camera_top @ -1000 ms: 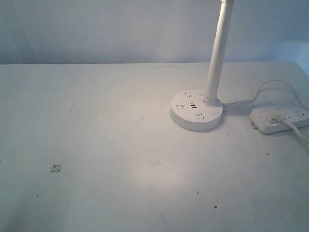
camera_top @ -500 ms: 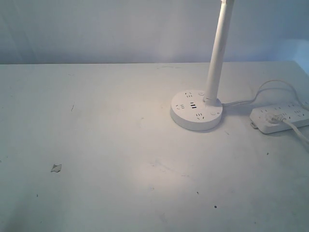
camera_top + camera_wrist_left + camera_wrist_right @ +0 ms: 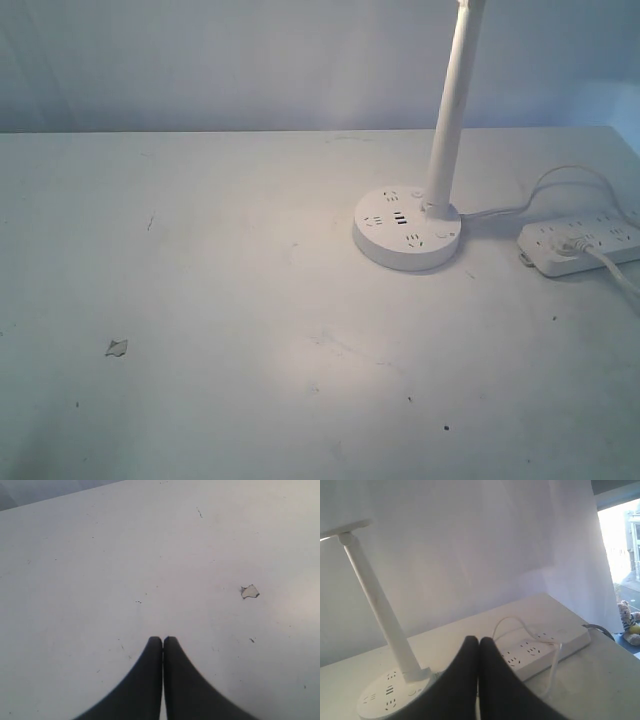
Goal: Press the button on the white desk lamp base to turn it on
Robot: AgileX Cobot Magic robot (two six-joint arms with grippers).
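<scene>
The white desk lamp base (image 3: pixel 407 231) is a round flat disc with sockets and USB ports, right of the table's middle, with its white pole (image 3: pixel 449 110) rising out of the frame. A pool of lamp light lies on the table in front of it. The right wrist view shows the base (image 3: pixel 390 695) and pole (image 3: pixel 377 607) beside my right gripper (image 3: pixel 478 640), which is shut and empty, apart from the base. My left gripper (image 3: pixel 162 640) is shut and empty over bare table. Neither gripper shows in the exterior view.
An oblong white power strip (image 3: pixel 583 244) with a plug and looping cable (image 3: pixel 560 180) lies right of the base, also seen as the power strip (image 3: pixel 545 650) in the right wrist view. A small torn chip (image 3: pixel 117 347) marks the table at the left.
The arms do not show in the exterior view and nothing on the table moved. The light pool on the table looks slightly dimmer now.
</scene>
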